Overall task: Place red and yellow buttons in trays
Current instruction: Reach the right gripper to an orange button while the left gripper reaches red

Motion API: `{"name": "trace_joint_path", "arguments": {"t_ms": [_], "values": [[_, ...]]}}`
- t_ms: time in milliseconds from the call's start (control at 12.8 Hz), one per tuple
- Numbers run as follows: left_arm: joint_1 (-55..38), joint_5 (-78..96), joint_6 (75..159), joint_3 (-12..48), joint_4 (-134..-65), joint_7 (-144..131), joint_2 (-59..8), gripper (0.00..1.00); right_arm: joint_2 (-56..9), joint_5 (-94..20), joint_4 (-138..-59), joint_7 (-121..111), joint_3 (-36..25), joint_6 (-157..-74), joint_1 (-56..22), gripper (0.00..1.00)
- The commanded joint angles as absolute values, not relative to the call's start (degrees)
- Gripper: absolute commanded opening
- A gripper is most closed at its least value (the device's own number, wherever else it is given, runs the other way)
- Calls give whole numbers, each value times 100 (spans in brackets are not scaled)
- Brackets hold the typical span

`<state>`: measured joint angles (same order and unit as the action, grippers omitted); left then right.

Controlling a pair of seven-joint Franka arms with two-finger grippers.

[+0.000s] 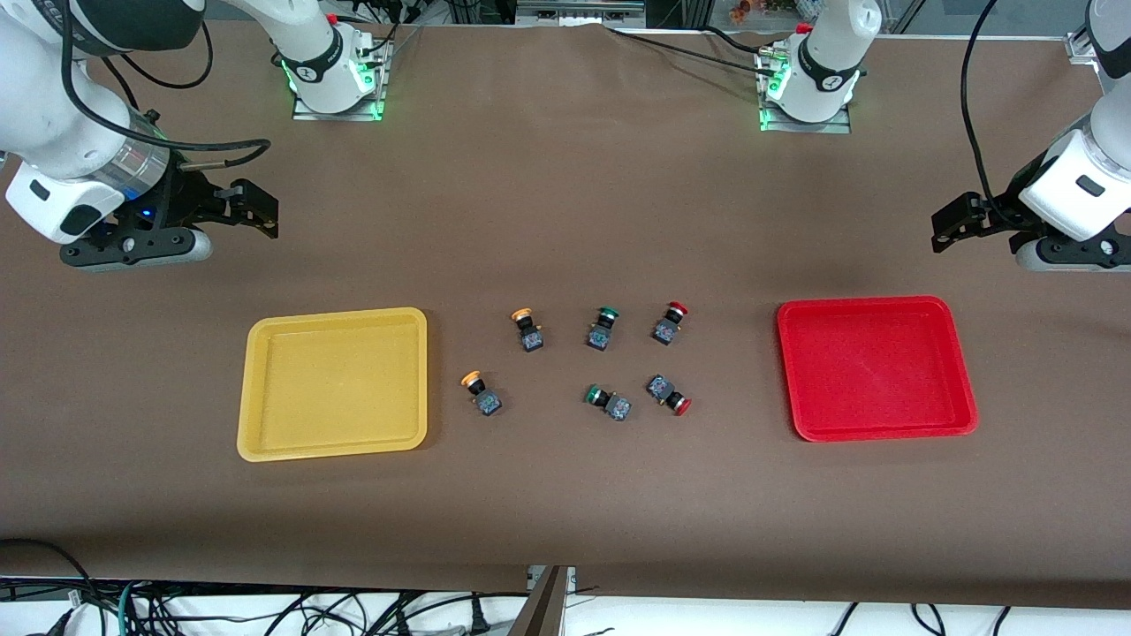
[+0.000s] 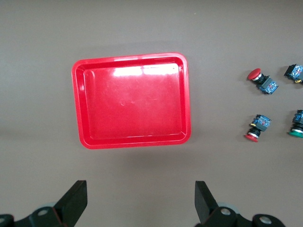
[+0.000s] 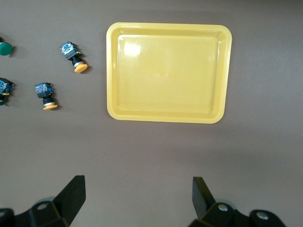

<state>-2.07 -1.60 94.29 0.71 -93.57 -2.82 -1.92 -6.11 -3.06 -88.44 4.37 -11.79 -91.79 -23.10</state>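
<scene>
Left end effector (image 1: 952, 231): spread wide, gripping nothing, touching nothing; hangs over bare tabletop (image 1: 565, 521) at the left arm's end, farther from the front camera than the red tray (image 1: 965, 389).
Left fingers (image 2: 74, 201): dark, blocky, wedge-shaped, well apart from each other.
Right end effector (image 1: 252, 210): likewise wide open and empty; hangs over bare tabletop at the right arm's end, farther from the front camera than the yellow tray (image 1: 256, 397).
Right fingers (image 3: 73, 194): black, angular, matte.
Red tray: shallow glossy plastic rectangle, rounded corners, raised rim, nothing in it; toward the left arm's end.
Yellow tray: same shape and make, slightly duller shine, nothing in it; toward the right arm's end.
Red buttons: two, between the trays, on the side toward the red tray; one (image 1: 669, 323) farther from the front camera, one (image 1: 669, 395) nearer; round red caps on dark blocky bodies.
Yellow buttons: two, just beside the yellow tray's edge; one (image 1: 527, 329) farther from the front camera, one (image 1: 482, 393) nearer; orange-yellow caps, same dark bodies.
Green buttons: two, between the red and yellow pairs; one (image 1: 603, 328) farther, one (image 1: 608, 400) nearer.
Tabletop: covered in brown matte cloth, smooth and flat.
</scene>
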Motion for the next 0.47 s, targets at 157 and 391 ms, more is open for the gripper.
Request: {"name": "trace_joint_path", "arguments": {"t_ms": [157,391], "values": [[-220,-105,9431,53,-9387,-202,-97,100,-571,-220,-8833,387,-1169,-9167,-2320,100],[-246,-97,9413,53,-9378,-220,-97,100,-632,-237,-8868,396,-1151,-9158,-2338,100]]}}
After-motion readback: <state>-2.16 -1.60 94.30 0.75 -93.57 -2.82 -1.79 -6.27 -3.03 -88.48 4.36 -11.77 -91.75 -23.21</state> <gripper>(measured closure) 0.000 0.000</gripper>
